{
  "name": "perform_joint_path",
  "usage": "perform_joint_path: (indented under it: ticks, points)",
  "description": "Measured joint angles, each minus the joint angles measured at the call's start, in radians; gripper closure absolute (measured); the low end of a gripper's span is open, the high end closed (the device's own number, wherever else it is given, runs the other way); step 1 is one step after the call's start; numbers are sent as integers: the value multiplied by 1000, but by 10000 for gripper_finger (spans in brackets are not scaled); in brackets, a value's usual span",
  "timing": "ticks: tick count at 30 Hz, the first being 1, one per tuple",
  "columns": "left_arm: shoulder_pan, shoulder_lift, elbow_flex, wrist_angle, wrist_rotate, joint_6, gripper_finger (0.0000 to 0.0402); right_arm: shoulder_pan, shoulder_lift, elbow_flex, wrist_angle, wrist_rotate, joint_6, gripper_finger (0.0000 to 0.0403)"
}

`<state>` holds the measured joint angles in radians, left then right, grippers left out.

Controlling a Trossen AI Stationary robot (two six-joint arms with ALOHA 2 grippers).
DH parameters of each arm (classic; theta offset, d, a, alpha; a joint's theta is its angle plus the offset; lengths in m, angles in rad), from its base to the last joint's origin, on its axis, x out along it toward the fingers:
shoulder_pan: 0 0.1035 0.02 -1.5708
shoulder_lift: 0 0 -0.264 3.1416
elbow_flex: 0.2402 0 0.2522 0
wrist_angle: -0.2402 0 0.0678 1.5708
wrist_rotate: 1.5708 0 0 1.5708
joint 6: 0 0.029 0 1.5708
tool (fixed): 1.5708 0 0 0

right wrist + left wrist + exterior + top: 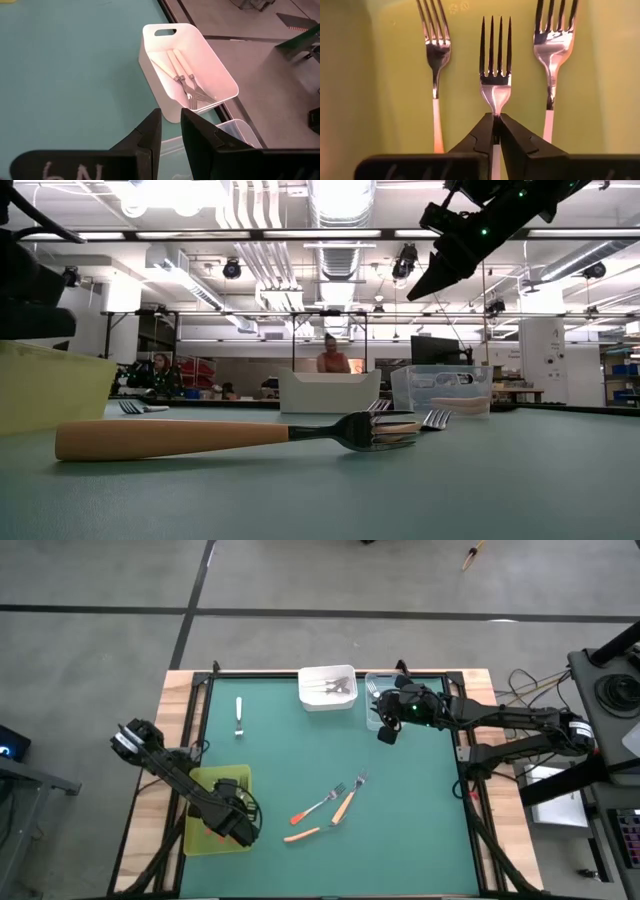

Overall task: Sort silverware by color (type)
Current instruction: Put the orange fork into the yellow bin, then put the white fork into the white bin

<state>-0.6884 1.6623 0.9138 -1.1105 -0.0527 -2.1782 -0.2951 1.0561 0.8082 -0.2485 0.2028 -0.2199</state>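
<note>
Forks lie scattered mid-sort across a green table (300, 760) as two dark arms divide the work by handle colour. The left gripper (496, 131) hangs low inside the yellow-green tray (205, 838) at the table's near-left corner, its fingers clamped on the slim handle of a fork (495, 80) held tines-forward between two forks (437, 55) already lying in the tray; from the narrow pinch and the position over the tray floor, the fork appears to be about to be set down alongside its matches. The right gripper (170, 131) hovers well above the table at the far right, over the clear tray (374, 718), its fingers slightly apart with nothing between them. Just beside it the white tray (150, 55) holds several pale-handled forks (182, 80) laid side by side, handles toward the cut-out grip, which suggests this bin takes the light ones. Still loose on the mat are a small cluster near the middle, including a red-orange fork (318, 806), a light orange fork (346, 802) crossing close to it, and another light orange fork (301, 834) nearer the front edge, while one white-handled fork (239, 717) rests alone toward the far left. The low view shows the light orange handle (170, 437) lying flat, easy to pinch from above. People sit in the room beyond.
</note>
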Motion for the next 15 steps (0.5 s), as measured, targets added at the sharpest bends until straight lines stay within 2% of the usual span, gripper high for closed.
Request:
perform_joint_path:
  ticks: [7, 10, 15]
  points:
    - [0, -10, 3, -7, 19, 39, 348, 0, 0, 0, 0, 0, 2, 339]
    - [0, -26, 19, -14, 64, 89, 330, 0, 0, 0, -2, 0, 27, 339]
    - [0, -107, 78, -132, 79, 170, 306, 0, 0, 0, -5, 0, 53, 339]
